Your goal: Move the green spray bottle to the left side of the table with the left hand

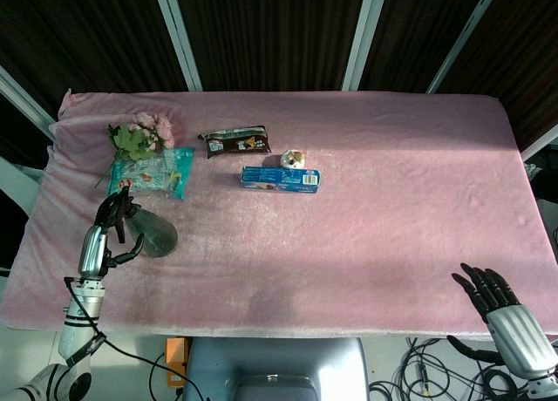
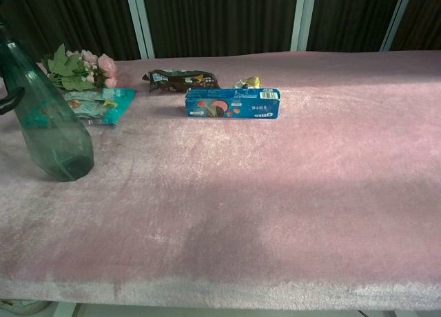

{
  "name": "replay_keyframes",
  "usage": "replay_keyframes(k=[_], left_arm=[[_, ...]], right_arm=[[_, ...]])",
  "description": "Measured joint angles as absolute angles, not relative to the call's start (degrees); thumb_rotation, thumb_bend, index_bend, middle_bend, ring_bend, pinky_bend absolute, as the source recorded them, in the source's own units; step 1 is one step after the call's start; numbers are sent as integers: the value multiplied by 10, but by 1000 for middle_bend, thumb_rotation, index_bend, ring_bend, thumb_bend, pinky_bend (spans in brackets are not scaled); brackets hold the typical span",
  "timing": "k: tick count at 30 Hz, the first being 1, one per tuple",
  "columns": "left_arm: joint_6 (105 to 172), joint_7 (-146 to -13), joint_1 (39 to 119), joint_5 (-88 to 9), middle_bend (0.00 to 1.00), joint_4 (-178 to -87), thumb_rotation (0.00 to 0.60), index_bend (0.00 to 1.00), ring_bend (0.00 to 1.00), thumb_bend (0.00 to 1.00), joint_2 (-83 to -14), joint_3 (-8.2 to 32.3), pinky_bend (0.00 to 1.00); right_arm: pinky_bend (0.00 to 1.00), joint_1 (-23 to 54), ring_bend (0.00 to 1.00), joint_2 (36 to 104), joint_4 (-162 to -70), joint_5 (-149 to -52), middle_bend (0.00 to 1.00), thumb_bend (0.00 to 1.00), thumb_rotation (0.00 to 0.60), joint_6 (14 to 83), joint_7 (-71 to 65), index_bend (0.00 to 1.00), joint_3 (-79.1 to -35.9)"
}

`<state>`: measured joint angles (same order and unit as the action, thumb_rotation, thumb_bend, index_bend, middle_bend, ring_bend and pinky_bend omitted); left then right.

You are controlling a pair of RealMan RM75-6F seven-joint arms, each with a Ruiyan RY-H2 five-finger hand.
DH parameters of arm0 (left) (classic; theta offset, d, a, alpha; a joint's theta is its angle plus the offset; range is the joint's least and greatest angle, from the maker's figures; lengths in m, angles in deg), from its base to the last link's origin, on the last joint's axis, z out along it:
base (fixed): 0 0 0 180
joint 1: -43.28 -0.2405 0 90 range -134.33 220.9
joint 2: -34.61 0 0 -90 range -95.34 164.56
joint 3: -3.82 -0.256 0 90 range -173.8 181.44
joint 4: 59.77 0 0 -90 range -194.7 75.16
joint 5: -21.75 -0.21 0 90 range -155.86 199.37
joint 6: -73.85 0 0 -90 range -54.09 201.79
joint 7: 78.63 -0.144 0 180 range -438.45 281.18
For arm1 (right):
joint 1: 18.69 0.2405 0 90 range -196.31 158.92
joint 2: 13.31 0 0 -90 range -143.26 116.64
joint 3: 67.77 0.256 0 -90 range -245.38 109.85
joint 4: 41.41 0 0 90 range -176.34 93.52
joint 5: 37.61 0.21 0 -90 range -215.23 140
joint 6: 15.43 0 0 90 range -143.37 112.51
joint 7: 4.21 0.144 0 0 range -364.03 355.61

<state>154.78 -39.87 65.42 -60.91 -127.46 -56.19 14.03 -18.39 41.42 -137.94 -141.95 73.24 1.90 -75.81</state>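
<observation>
One risk remains: the left hand (image 1: 103, 235) has its fingers curled loosely around the green spray bottle (image 2: 48, 124), which stands upright on the table (image 1: 366, 209) against its palm; a careless withdrawal could tip it (tall, narrow-necked) toward the snack packet (image 1: 150, 172) just beyond.

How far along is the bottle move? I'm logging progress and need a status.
Mostly done: the green spray bottle stands upright on the pink cloth near the table's left edge, in front of the flowers. In hand: the left hand is around its neck. Left: let go and pull away. The right hand waits open by the near edge.
</observation>
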Motion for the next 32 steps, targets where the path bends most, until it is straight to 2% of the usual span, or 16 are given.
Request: replay_keyframes(k=[10,17,23,28,32], left_arm=[[1562,-378,649,-617,20,-1270,600,51,0,389,-561,143,0],[1573,-423,635,-634,0,-1264,600,0,0,366,-528,124,0],[1577,-597,606,-640,0,-1266,600,0,0,371,-472,92,0],[1604,-788,575,-641,0,-1263,600,0,0,375,-462,76,0],[1609,-869,560,-645,0,-1258,600,0,0,387,-458,62,0]], right_arm=[[0,-185,0,414,-1378,-1420,0,335,600,736,21,0,-758],[0,-187,0,413,-1376,-1420,0,335,600,739,23,0,-758],[0,-186,0,418,-1379,-1416,0,335,600,731,8,0,-757],[0,-185,0,426,-1386,-1409,0,335,600,715,-19,0,-757],[0,-182,0,431,-1393,-1391,0,335,600,702,-34,0,-752]])
